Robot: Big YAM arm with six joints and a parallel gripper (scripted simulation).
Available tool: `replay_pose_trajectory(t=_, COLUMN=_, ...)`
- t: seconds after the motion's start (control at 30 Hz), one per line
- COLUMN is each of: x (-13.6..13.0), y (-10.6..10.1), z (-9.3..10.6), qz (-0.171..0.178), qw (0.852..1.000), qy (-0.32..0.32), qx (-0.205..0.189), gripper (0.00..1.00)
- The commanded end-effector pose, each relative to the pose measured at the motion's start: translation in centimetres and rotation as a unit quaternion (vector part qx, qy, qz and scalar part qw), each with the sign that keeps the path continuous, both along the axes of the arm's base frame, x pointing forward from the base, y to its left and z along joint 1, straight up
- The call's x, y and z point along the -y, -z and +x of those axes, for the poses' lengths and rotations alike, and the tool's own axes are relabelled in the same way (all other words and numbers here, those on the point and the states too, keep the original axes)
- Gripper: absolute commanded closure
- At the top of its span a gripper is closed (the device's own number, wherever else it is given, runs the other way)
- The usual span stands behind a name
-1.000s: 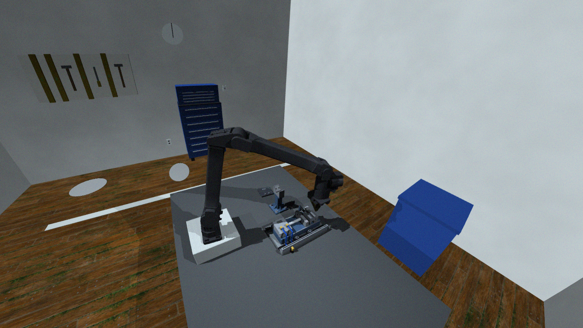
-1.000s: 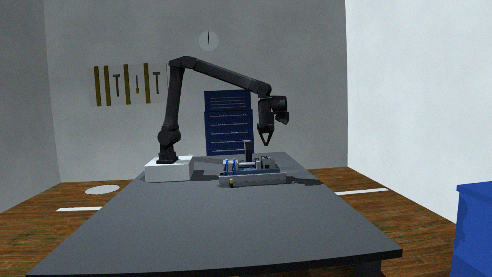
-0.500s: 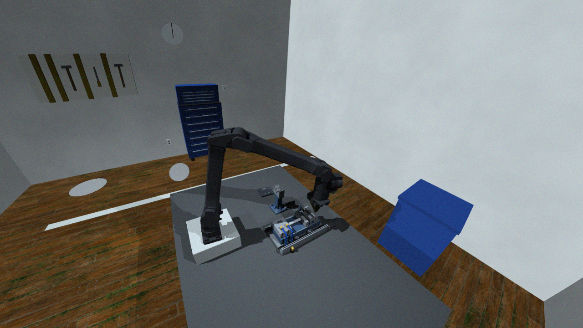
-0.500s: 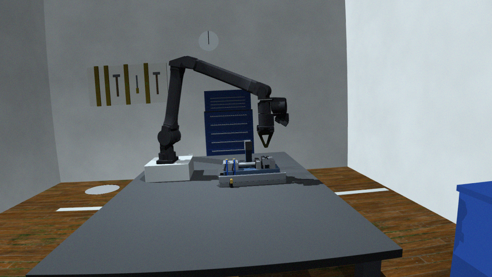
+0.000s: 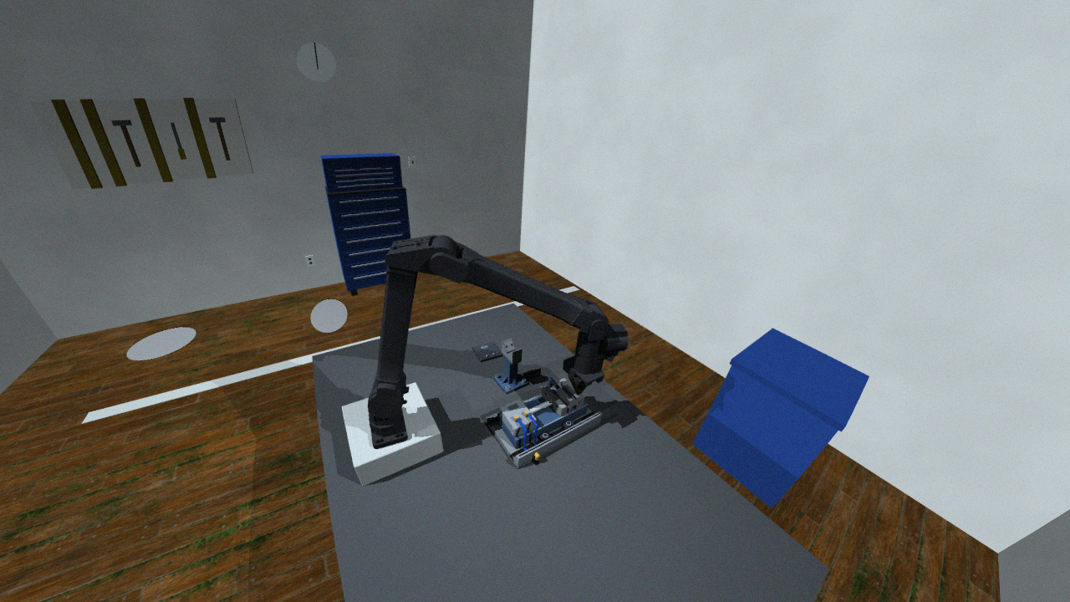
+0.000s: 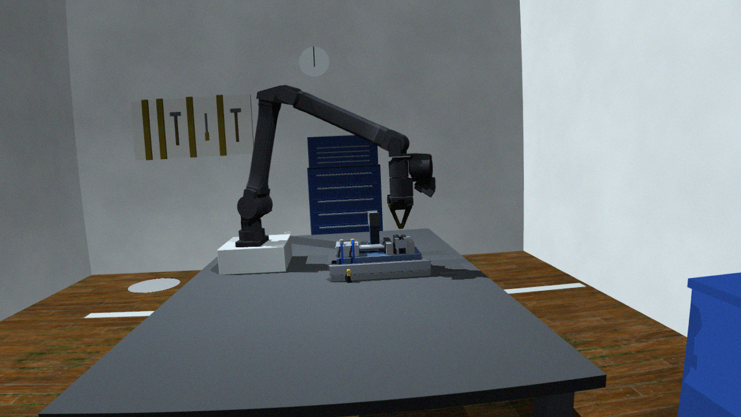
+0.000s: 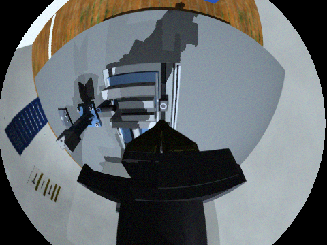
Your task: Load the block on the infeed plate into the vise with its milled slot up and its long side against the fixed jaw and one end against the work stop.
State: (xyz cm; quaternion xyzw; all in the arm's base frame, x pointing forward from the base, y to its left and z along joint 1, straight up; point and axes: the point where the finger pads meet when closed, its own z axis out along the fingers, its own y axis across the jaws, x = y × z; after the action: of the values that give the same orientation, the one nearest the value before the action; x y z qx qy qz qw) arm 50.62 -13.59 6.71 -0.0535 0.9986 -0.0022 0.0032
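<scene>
Seen stretching from far edge to near edge, a grey desk [image 5: 568,508] [image 6: 331,332] [image 7: 235,82] is topped by a black arm [image 5: 516,280] [image 6: 336,116], mounted on a white block [image 5: 396,460] [image 6: 252,262] by the left edge. The vise [image 5: 557,437] [image 6: 380,270] [image 7: 133,77] is set toward the right edge, in the desk's far half; a blue-footed stand [image 5: 511,381] [image 6: 374,225] [image 7: 90,113] is placed beyond it, nearer the far edge. The part [image 5: 566,394] [image 6: 399,241] [image 7: 136,104] is seated between the vise's jaws, its long axis laid parallel to them and roughly along the desk's left and right edges. Its notched side appears to be turned up; whether the fixed jaw or the stop is touched cannot be told. The claw [image 5: 578,386] [image 6: 400,227] [image 7: 161,123] is pointed downward above the jaws, clenched with its tips together; nothing is gripped, and the part is left apart below.

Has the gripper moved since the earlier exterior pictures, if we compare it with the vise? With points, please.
Yes. The gripper [image 5: 578,386] [image 6: 400,227] [image 7: 161,123] has moved slightly down, toward the vise [image 5: 556,428] [image 6: 385,257] [image 7: 131,92]; its fingertips now hang closer above it.
</scene>
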Motion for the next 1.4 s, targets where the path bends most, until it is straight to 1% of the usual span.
replay_pose_trajectory(t=0.0, x=-0.3, y=1.5, z=0.5, qz=0.001, qw=1.0, qy=-0.009, qx=-0.002, gripper=1.0)
replay_pose_trajectory(t=0.1, x=-0.3, y=1.7, z=0.5, qz=0.002, qw=1.0, qy=-0.009, qx=-0.003, gripper=1.0)
replay_pose_trajectory(t=0.13, x=-0.1, y=1.4, z=1.1, qz=0.0, qw=1.0, qy=-0.009, qx=0.004, gripper=1.0)
replay_pose_trajectory(t=0.2, x=-0.3, y=2.2, z=0.4, qz=0.002, qw=1.0, qy=-0.009, qx=-0.004, gripper=1.0)
replay_pose_trajectory(t=0.3, x=-0.3, y=2.6, z=0.4, qz=0.002, qw=1.0, qy=-0.009, qx=-0.004, gripper=1.0)
replay_pose_trajectory(t=0.33, x=-0.2, y=2.5, z=0.8, qz=0.001, qw=1.0, qy=-0.009, qx=0.0, gripper=1.0)
replay_pose_trajectory(t=0.47, x=-0.3, y=3.1, z=0.4, qz=0.002, qw=1.0, qy=-0.009, qx=-0.004, gripper=1.0)
replay_pose_trajectory(t=0.53, x=-0.2, y=3.0, z=0.8, qz=0.001, qw=1.0, qy=-0.009, qx=0.001, gripper=1.0)
replay_pose_trajectory(t=0.6, x=-0.3, y=3.4, z=0.4, qz=0.002, qw=1.0, qy=-0.009, qx=-0.004, gripper=1.0)
replay_pose_trajectory(t=0.67, x=-0.3, y=3.4, z=0.4, qz=0.002, qw=1.0, qy=-0.009, qx=-0.004, gripper=1.0)
replay_pose_trajectory(t=0.7, x=0.0, y=2.5, z=1.5, qz=-0.001, qw=1.0, qy=-0.009, qx=0.008, gripper=1.0)
replay_pose_trajectory(t=0.73, x=0.0, y=2.6, z=1.5, qz=-0.002, qw=1.0, qy=-0.009, qx=0.009, gripper=1.0)
replay_pose_trajectory(t=0.97, x=-0.1, y=3.0, z=1.1, qz=0.0, qw=1.0, qy=-0.009, qx=0.003, gripper=1.0)
replay_pose_trajectory(t=1.37, x=-0.1, y=3.0, z=1.1, qz=0.0, qw=1.0, qy=-0.009, qx=0.003, gripper=1.0)
